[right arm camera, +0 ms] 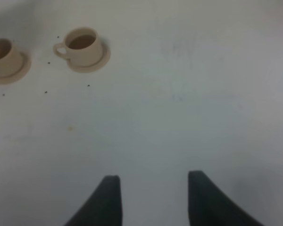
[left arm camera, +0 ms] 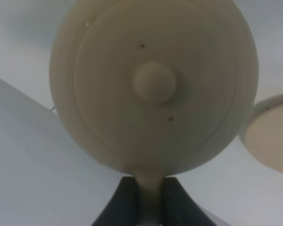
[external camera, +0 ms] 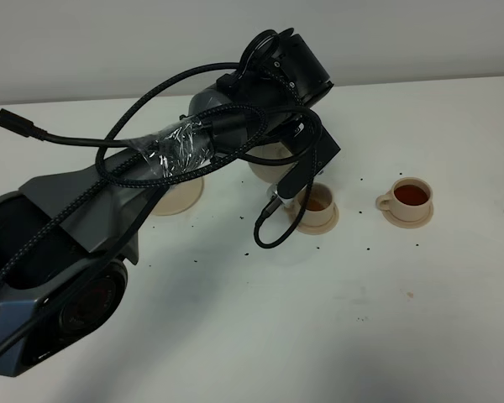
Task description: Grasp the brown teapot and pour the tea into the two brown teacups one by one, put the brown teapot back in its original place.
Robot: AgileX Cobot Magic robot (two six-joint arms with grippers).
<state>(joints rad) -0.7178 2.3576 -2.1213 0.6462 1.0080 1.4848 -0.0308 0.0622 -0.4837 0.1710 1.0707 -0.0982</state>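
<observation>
The brown teapot [left arm camera: 153,84] fills the left wrist view, seen from above its knobbed lid. My left gripper [left arm camera: 150,200] is shut on its loop handle. In the high view only a pale part of the teapot [external camera: 265,164] shows behind my left arm, just left of the nearer teacup [external camera: 317,204] on its saucer. The second teacup [external camera: 412,197] stands further right and holds dark tea. The wide saucer plate [external camera: 178,200] lies bare at the left, partly under the arm. My right gripper [right arm camera: 153,197] is open and empty over bare table, and both cups [right arm camera: 82,46] show far from it.
My left arm and its cables [external camera: 151,159] cross the middle of the white table [external camera: 319,319] and hide much of the teapot. Small dark specks lie around the cups. A flat beige saucer [left arm camera: 273,141] shows beside the teapot in the left wrist view.
</observation>
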